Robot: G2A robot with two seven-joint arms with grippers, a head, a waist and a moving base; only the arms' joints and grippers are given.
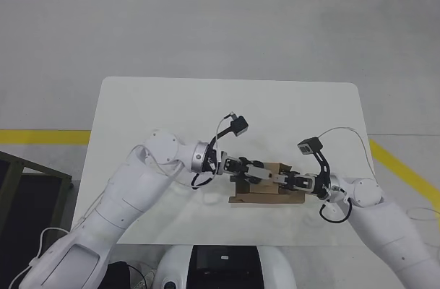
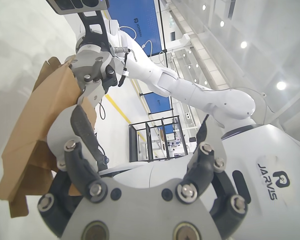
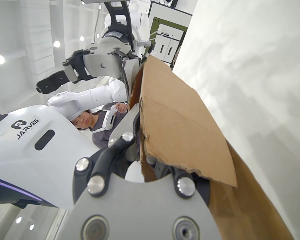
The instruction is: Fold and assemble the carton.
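Brown carton [image 1: 263,193], partly folded, is held above white table [image 1: 169,108] at 5 o'clock of centre, near the front edge. At its 9 o'clock, left gripper [image 1: 257,173] – fingers [image 2: 82,131] spread, one pad against a wall. At 3 o'clock, right gripper [image 1: 283,180] – pinching a carton panel

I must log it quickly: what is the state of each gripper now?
Left gripper: open, one finger beside the carton.
Right gripper: seems closed on the carton's wall.

Carton [image 1: 266,191] held above table [image 1: 169,108], left pincer [image 1: 253,172] at one end, right pincer [image 1: 283,180] opposite
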